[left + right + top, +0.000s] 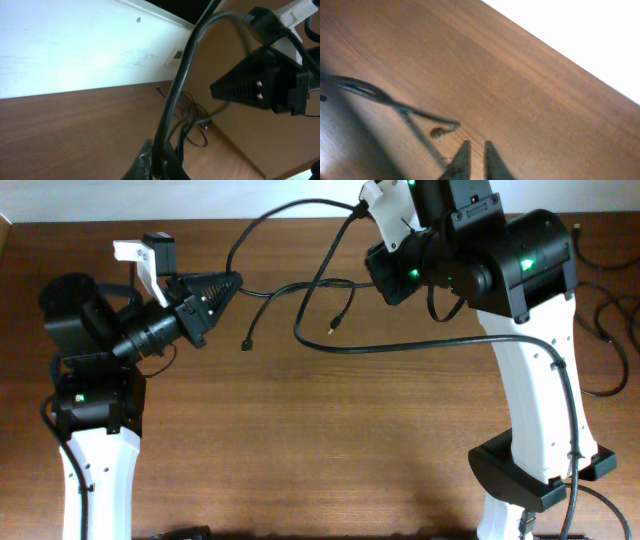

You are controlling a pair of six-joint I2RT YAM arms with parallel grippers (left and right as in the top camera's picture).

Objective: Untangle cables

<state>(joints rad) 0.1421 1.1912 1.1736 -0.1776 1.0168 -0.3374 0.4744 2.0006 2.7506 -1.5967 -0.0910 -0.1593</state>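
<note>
Several thin black cables lie tangled at the back middle of the wooden table. One plug end hangs down left of centre and a silver-tipped one lies to its right. My left gripper points right and is shut on a black cable that rises from between its fingers toward the right arm. More thin cable loops lie on the table beyond. My right gripper hovers above the table with its tips slightly apart and nothing between them; a thin cable with a small plug lies just left of it.
A thicker black wire sweeps from the right arm across the table's middle. More dark cords lie at the right edge. A white wall borders the table's far side. The right arm's black finger shows in the left wrist view.
</note>
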